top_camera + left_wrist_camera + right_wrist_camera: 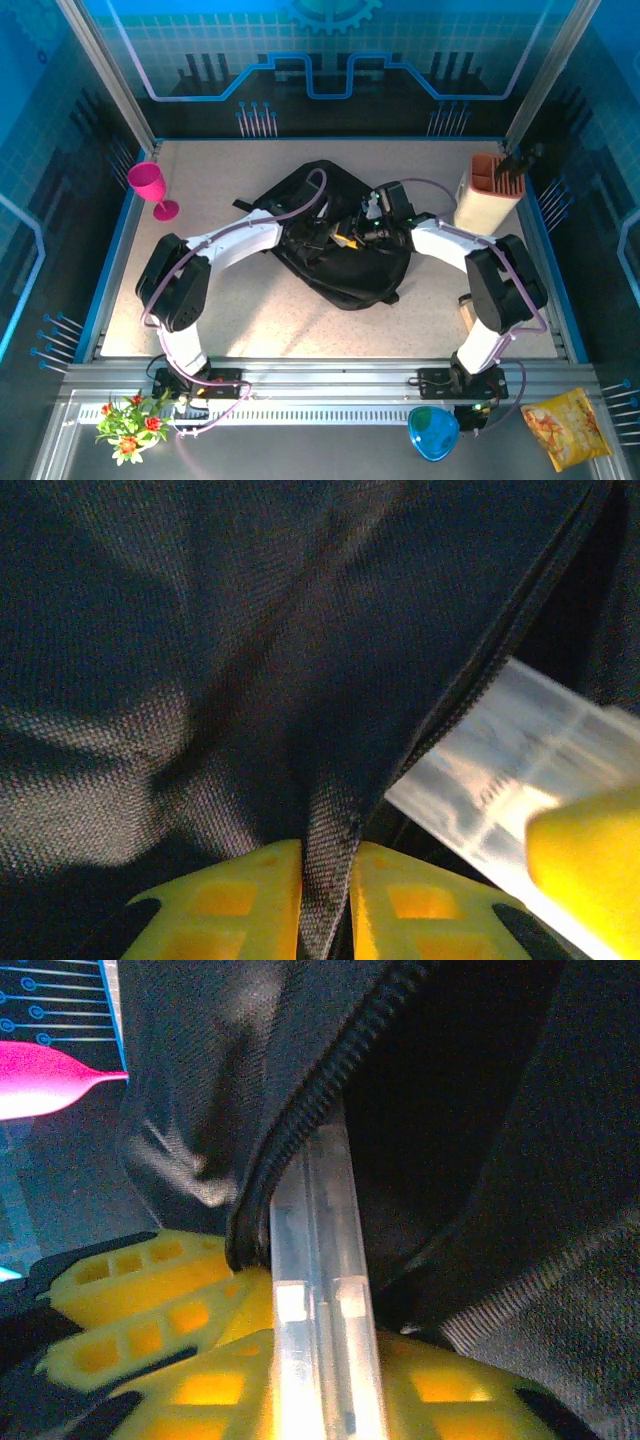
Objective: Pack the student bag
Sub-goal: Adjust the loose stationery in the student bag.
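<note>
The student bag (350, 282), a big black fabric backpack, lies in the middle of the table with its zip mouth open. My left gripper (335, 238) is shut on a fold of the bag's cloth (200, 630) beside the zip, the fold pinched between its yellow fingers (250, 900). My right gripper (372, 230) is shut on a clear plastic case (315, 1220). The case points up into the opening under the zipper (330, 1070). In the left wrist view the clear case (510, 750) slants past the mouth's edge, with a right finger (590, 850) beside it.
A pink goblet (150, 185) stands at the left of the table. A beige holder with an orange top (487, 192) stands at the back right. A wooden block (468, 310) lies by the right arm. A yellow snack packet (570, 425), a blue object (432, 432) and flowers (130, 420) rest on the front ledge.
</note>
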Controlling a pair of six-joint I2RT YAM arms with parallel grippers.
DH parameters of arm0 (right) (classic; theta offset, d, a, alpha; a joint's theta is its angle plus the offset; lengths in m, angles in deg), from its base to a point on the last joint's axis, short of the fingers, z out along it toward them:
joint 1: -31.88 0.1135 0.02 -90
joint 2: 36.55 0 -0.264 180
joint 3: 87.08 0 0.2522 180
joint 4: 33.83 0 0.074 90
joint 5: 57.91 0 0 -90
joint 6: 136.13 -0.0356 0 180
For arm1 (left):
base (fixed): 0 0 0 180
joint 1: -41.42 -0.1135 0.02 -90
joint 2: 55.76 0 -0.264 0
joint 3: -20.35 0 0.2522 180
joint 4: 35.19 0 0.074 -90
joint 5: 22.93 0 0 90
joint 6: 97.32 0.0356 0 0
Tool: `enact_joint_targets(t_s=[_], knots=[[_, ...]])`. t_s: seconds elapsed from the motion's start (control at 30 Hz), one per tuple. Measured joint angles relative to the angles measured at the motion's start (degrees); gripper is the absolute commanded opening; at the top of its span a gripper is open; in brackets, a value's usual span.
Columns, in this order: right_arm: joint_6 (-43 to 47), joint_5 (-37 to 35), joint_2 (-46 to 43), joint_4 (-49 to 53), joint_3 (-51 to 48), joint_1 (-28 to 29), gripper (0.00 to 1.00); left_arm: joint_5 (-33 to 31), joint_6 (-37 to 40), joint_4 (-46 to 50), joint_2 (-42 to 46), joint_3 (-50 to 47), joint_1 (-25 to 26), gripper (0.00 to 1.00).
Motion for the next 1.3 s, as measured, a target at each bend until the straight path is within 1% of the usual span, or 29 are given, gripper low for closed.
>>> enact_joint_targets(t_s=[0.07,0.17,0.23,0.3,0.4,0.53,0.6,0.73,0.93,1.0,1.07,1.17,1.2,1.3], knots=[[0.5,-0.4,0.5,0.0,0.0,0.0,0.5,0.8,-0.7,0.0,1.1,-0.7,-0.6,0.34],[1.7,-1.1,-0.9,-0.5,-1.4,-0.3,0.6,1.8,-1.8,-0.2,3.7,-1.8,-1.7,0.44],[2.7,-1.5,-3.6,0.3,-3.6,-0.8,0.62,2.6,-2.5,-0.1,6.2,-2.8,-2.6,0.51],[3.8,-1.9,-6.3,1.8,-5.1,-1.4,0.61,3.3,-3.4,-0.3,8.7,-3.8,-3.5,0.56],[5.6,-2.4,-9.3,4.3,-6.1,-1.7,0.53,3.9,-4.8,-0.6,12.7,-5.4,-5.1,0.62],[7.3,-3.0,-9.8,6.3,-6.0,-1.6,0.33,3.9,-6.9,-1.4,17.1,-7.8,-7.0,0.67],[7.8,-3.1,-9.0,7.1,-5.6,-1.4,0.26,3.9,-7.9,-1.6,18.9,-9.0,-8.0,0.68],[8.4,-3.1,-3.7,7.6,-0.7,-0.4,0.19,3.9,-9.9,-2.1,21.4,-11.3,-10.0,0.7],[8.2,-3.9,5.4,6.1,8.0,1.5,0.14,4.5,-13.0,-2.8,24.2,-14.8,-12.9,0.71],[8.0,-3.9,7.1,4.8,9.1,1.7,0.14,5.0,-14.3,-3.0,25.0,-16.0,-14.0,0.71],[8.0,-3.9,7.3,4.5,9.0,1.7,0.17,5.7,-15.2,-3.0,25.9,-17.4,-15.1,0.71],[9.0,-4.5,5.7,3.7,7.4,1.7,0.27,6.8,-16.5,-3.0,27.1,-19.3,-16.9,0.74],[9.8,-5.2,4.4,4.2,6.4,1.7,0.32,7.3,-17.2,-3.1,27.6,-19.9,-17.5,0.75],[15.0,-7.8,-0.4,8.3,5.3,2.2,0.43,8.5,-18.5,-3.2,28.8,-22.0,-19.3,0.78]])
